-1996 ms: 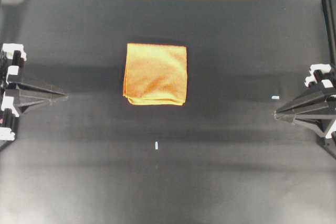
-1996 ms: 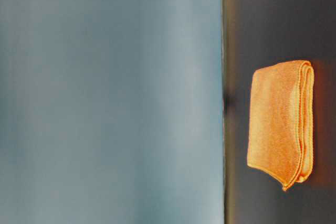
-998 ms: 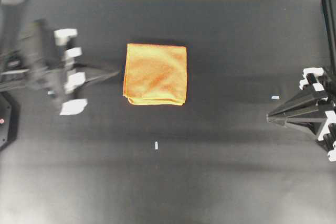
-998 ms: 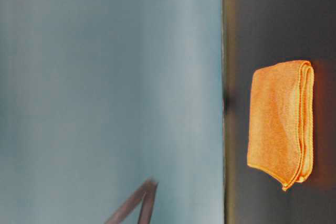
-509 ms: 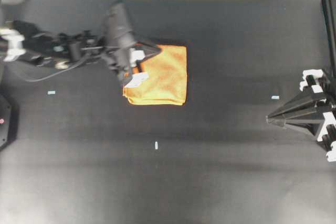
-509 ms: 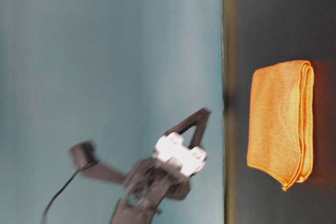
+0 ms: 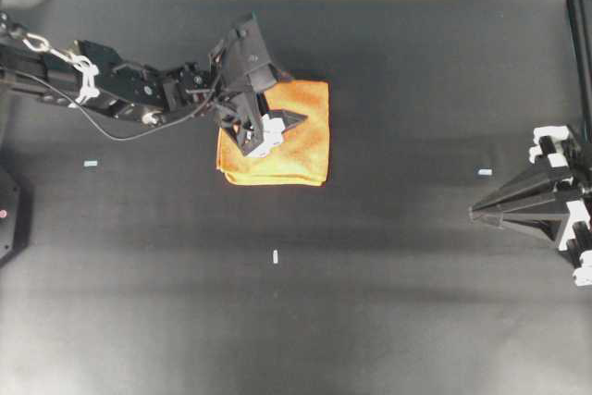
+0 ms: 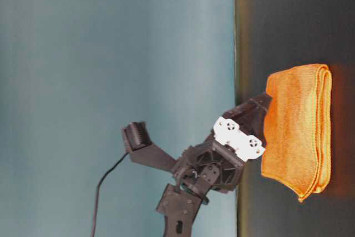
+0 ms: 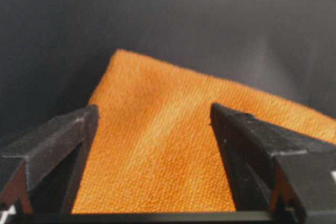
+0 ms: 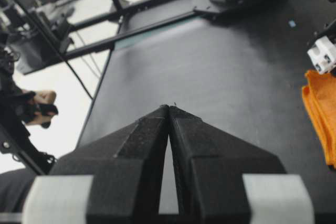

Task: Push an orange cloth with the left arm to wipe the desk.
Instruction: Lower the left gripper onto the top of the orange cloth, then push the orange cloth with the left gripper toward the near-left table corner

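Where our left gripper [image 9: 152, 116] hangs over the orange cloth [image 7: 277, 136], its two black fingers [image 9: 58, 140] stand well apart, and orange weave fills the gap between them in the left wrist view; nothing is pinched between them. From overhead we see that gripper [image 7: 277, 122] pointing across the cloth's left half, with the left arm [image 7: 120, 90] stretching back toward the upper left edge of the desk [image 7: 388, 302] and a thin black cable [image 7: 92, 127] looping beside it. In the table-level view the gripper's tip [image 8: 260, 104] meets the top face of the cloth [image 8: 297, 126], though we cannot tell whether it presses down or only touches.

We find the cloth lying flat on the desk, folded into several layers whose edges show along its near side, a little left of centre and toward the far side of the tabletop. Small white tape marks [image 7: 276, 256] dot the black surface near it.

Our right gripper [image 7: 481, 213] sits well apart at the right edge of the desk, low over the surface. Its fingers [image 10: 142, 145] are pressed together into a point and hold nothing.
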{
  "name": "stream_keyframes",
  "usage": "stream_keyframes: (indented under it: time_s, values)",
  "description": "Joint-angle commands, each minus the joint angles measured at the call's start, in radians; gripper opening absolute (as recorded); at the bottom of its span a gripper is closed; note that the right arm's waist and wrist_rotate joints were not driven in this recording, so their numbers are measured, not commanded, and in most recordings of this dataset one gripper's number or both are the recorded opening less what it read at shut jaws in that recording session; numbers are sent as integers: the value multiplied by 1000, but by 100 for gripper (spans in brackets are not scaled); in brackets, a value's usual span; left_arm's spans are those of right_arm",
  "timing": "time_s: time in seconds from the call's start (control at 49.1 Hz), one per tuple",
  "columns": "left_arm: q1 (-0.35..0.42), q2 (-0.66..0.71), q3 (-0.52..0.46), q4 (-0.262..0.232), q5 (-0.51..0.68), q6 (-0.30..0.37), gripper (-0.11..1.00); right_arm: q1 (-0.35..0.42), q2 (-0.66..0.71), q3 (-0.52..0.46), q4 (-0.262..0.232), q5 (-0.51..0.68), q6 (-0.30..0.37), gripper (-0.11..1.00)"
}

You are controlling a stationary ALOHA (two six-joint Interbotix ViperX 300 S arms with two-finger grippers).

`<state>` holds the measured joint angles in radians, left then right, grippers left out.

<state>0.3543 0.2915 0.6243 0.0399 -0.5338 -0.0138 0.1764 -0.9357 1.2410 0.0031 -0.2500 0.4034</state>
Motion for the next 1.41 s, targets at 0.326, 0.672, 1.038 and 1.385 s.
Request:
stream_keyframes:
  time_s: [0.326, 0.672, 1.038, 1.385]
  values:
    - [0, 26, 21, 3, 130, -2, 82, 2, 5, 2, 8, -3, 0, 5]
    - [-87, -64, 120, 5, 100, 5, 81, 0, -9, 12, 8, -2, 2, 5]
    - [-186, -114, 222, 5, 97, -32, 81, 2, -31, 25, 9, 5, 2, 5]
    - [-339, -167, 321, 5, 57, -92, 81, 2, -48, 31, 11, 8, 2, 5]
